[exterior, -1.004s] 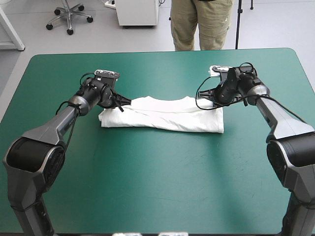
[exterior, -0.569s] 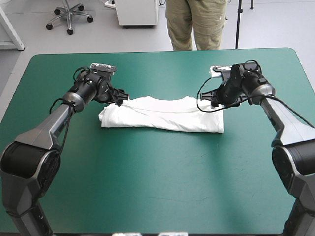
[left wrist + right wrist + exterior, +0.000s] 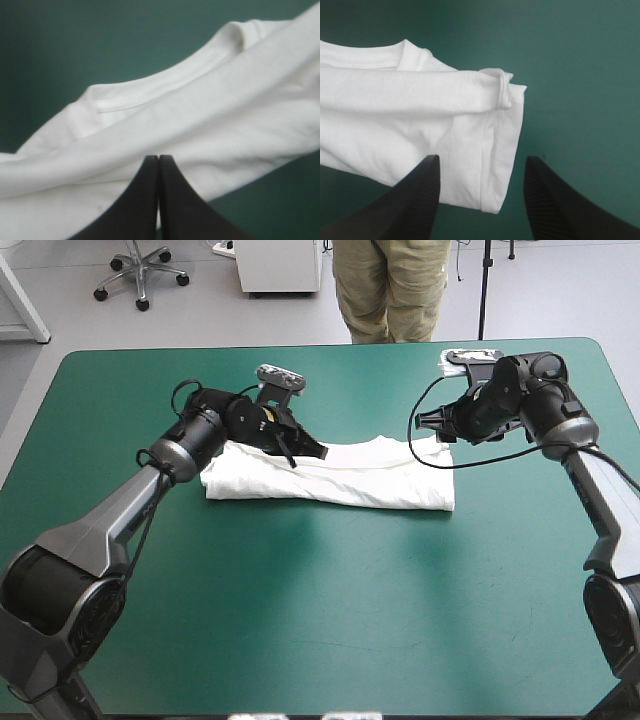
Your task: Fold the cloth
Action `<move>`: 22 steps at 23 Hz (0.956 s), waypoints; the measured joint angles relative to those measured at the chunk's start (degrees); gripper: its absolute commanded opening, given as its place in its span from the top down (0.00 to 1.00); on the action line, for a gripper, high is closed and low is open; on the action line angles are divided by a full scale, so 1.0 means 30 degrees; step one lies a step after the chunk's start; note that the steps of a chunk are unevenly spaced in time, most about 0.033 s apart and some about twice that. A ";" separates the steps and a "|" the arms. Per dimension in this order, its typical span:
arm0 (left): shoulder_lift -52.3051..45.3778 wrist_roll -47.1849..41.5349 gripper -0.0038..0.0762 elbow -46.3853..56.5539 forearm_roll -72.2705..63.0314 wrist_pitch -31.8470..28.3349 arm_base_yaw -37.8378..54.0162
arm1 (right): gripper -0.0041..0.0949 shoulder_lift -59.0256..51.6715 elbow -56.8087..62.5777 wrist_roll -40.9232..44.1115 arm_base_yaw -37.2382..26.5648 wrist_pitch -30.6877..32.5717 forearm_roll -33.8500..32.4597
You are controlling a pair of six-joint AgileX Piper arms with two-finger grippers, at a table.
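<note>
The white T-shirt [image 3: 350,482] lies folded into a long flat band across the middle of the teal-green cover. My left gripper [image 3: 312,452] is shut, its tip moving well above the band's far edge near the collar; in the left wrist view the left gripper [image 3: 159,161] shows nothing visibly between its fingers, with the T-shirt [image 3: 200,125] ahead of and under it. My right gripper [image 3: 432,428] hovers open at the band's far right corner. In the right wrist view the right gripper [image 3: 482,160] straddles the T-shirt's [image 3: 395,110] right end, where a rolled sleeve hem lies on top.
A broad stretch of teal-green cover [image 3: 330,620] runs from the shirt to the table's near edge. The table's far edge [image 3: 340,346] lies a short way behind both grippers.
My left gripper has swung right along the shirt's far edge, from its left end toward the collar. My right arm has drawn back and to the right slightly. The shirt has barely shifted.
</note>
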 measured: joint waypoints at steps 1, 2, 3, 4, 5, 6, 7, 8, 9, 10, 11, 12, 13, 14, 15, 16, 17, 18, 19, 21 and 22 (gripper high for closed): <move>0.0130 0.0019 0.96 0.0000 0.0000 -0.0138 -0.0393 | 0.47 0.0000 0.0000 0.0000 0.0000 0.0027 0.0000; 0.0548 0.0089 0.96 0.0000 -0.0005 -0.0413 -0.1047 | 0.47 -0.0007 0.0000 0.0000 0.0000 0.0054 0.0000; 0.0738 0.0140 0.96 0.0000 -0.0027 -0.0534 -0.1256 | 0.47 -0.0007 0.0000 0.0000 0.0000 0.0103 0.0000; 0.1124 0.0158 0.96 0.0000 -0.0025 -0.0726 -0.1563 | 0.47 -0.0007 0.0000 0.0000 0.0000 0.0140 0.0000; 0.1485 0.0180 0.96 0.0000 -0.0030 -0.0869 -0.1692 | 0.47 -0.0007 0.0000 0.0000 0.0000 0.0174 0.0000; 0.2033 0.0180 0.96 0.0000 -0.0047 -0.1043 -0.1763 | 0.47 -0.0007 0.0000 0.0000 0.0000 0.0190 0.0000; 0.2252 0.0180 0.96 0.0000 -0.0047 -0.1139 -0.1763 | 0.47 -0.0007 0.0000 0.0000 0.0000 0.0190 0.0000; 0.2796 0.0193 0.96 0.0000 -0.0072 -0.1270 -0.1763 | 0.47 -0.0007 0.0000 0.0000 0.0000 0.0190 0.0000; 0.3164 0.0199 0.96 0.0000 -0.0077 -0.1315 -0.1763 | 0.47 -0.0007 0.0000 0.0017 0.0000 0.0213 0.0000; 0.3530 0.0221 0.96 0.0000 -0.0094 -0.1367 -0.1763 | 0.47 -0.0007 0.0000 0.0035 -0.0046 0.0235 0.0029; 0.3956 0.0221 0.96 0.0000 -0.0167 -0.1408 -0.1763 | 0.47 -0.0007 0.0000 0.0087 -0.0195 0.0235 0.0223; 0.4185 0.0221 0.96 -0.0040 -0.0261 -0.1605 -0.1763 | 0.47 -0.0007 0.0000 0.0087 -0.0383 0.0235 0.0496; 0.4291 0.0221 0.96 -0.0117 -0.0450 -0.1673 -0.1763 | 0.46 -0.0007 0.0000 -0.0070 -0.0744 0.0235 0.1097; 0.4364 0.0221 0.96 -0.0178 -0.0574 -0.1697 -0.1763 | 0.45 -0.0007 0.0000 -0.0228 -0.0966 0.0235 0.1489; 0.4380 0.0226 0.96 -0.0194 -0.0656 -0.1734 -0.1763 | 0.44 -0.0007 0.0022 -0.0545 -0.1269 0.0254 0.2057; 0.4405 0.0226 0.96 -0.0194 -0.0731 -0.1736 -0.1763 | 0.42 -0.0007 0.0066 -0.0986 -0.1581 0.0280 0.2696; 0.4414 0.0226 0.96 -0.0194 -0.0769 -0.1755 -0.1745 | 0.40 -0.0007 0.0118 -0.1469 -0.1890 0.0379 0.3205; 0.4414 0.0226 0.96 -0.0202 -0.0811 -0.1758 -0.1745 | 0.37 0.0038 0.0231 -0.1924 -0.2173 0.0476 0.3757; 0.4414 0.0226 0.96 -0.0202 -0.0809 -0.1758 -0.1745 | 0.36 0.0138 0.0325 -0.2314 -0.2405 0.0665 0.4153; 0.4428 0.0226 0.96 -0.0202 -0.0809 -0.1774 -0.1745 | 0.34 0.0525 0.0459 -0.2745 -0.2685 0.0911 0.4560; 0.4428 0.0242 0.96 -0.0202 -0.0809 -0.1774 -0.1745 | 0.34 0.0734 0.0520 -0.2842 -0.2721 0.0985 0.4615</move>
